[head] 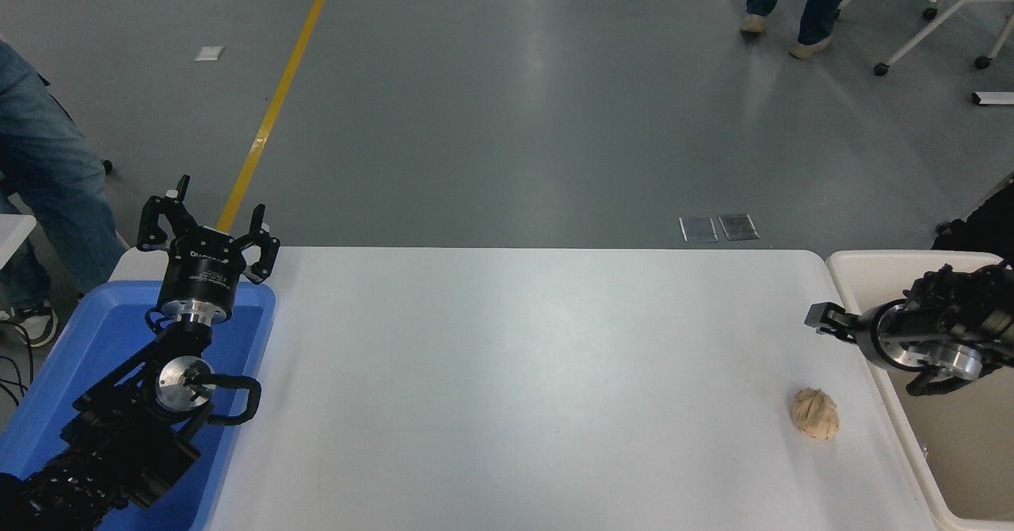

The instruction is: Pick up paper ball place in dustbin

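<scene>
- Paper ball [814, 413], tan and creased, sits alone on the white table [507, 388] near its right edge, toward the near side, touched by nothing.
- White table fills the middle of the view; its surface around the ball is bare, with nothing lying between the ball and the table's right edge.
- Dustbin [887, 269], cream-beige with a rounded rim, stands hard against the table's right edge; its long near wall runs just beside the ball, and part of its inside is cut off by the picture's border.
- Blue tray [95, 333] lies at the table's left end, well apart from the ball, with the left arm reaching over it.
- Right arm comes in from the right edge and hangs over the dustbin's left wall; the right gripper [824, 318] points left across the rim, above and farther back than the ball, apart from it. It shows edge-on as a small dark tip, and I cannot tell whether its fingers are spread or together.
- Left gripper [208, 234] points level, away toward the far side, at the tray's far end, fingers spread wide, holding nothing.
- Grey floor beyond the table carries a yellow line [277, 95], two small metal plates [719, 228] and a scrap of white [208, 53].
- A person's legs [800, 0] show at the top right beside a wheeled chair base [935, 16]; another person's leg in jeans [47, 174] shows at the left edge.
</scene>
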### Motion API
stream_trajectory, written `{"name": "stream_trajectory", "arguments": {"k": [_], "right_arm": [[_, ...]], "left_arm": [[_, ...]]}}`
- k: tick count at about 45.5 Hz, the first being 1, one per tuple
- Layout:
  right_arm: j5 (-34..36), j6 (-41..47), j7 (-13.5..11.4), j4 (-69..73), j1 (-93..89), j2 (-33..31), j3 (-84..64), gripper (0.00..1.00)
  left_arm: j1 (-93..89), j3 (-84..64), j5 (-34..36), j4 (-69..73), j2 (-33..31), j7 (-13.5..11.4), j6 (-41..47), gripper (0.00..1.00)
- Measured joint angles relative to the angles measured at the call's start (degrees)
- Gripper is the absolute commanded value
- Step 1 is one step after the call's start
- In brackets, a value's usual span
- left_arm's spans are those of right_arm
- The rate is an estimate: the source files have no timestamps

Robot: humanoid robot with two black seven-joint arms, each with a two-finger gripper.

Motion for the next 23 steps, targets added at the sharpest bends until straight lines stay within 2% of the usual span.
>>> {"name": "stream_trajectory", "arguments": {"k": [23], "right_arm": [[-0.3, -0.8, 0.1, -1.7, -7.7, 0.4, 5.9, 1.00]], "left_arm": [[0.0, 0.0, 0.0, 0.0, 0.0, 0.0, 0.0, 0.99]]}}
